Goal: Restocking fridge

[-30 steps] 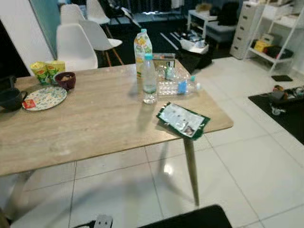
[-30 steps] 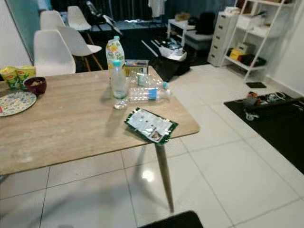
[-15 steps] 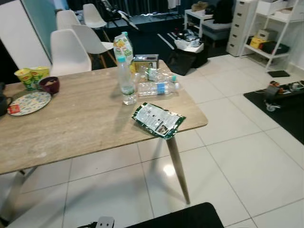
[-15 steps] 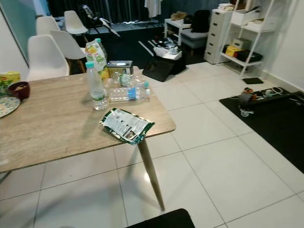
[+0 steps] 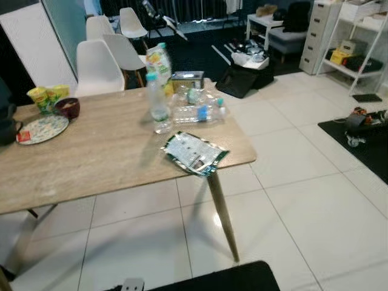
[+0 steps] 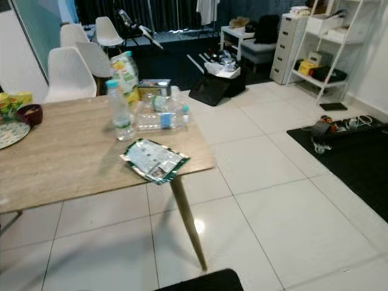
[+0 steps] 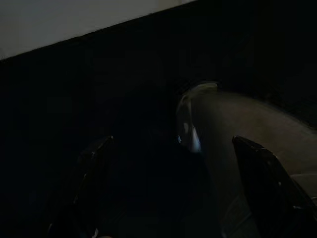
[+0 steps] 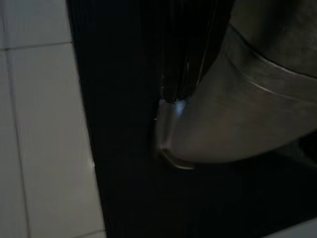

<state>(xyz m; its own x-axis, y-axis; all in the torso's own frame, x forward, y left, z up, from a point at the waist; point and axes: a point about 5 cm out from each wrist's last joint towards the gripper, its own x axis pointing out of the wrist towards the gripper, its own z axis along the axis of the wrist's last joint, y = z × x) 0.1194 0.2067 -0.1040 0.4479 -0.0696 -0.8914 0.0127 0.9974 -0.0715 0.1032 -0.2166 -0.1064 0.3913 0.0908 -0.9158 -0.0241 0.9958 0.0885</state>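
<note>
- Your two head cameras look forward and down from standing height, taking in the wooden table (image 5: 109,151) on the left and the white tiled floor (image 5: 303,200) on the right.
- Both share the upright water bottle (image 5: 159,104), the green packet (image 6: 154,160) at the table's near corner, the white chairs (image 5: 97,60) and the far shelving (image 6: 315,54); the right eye's picture sits shifted slightly leftward.
- Your left wrist camera looks along its two dark fingers (image 7: 91,183) into deep shade, very close.
- Your right wrist camera faces down, close against a dark surface, with pale floor tiles (image 8: 34,124) alongside.
</note>
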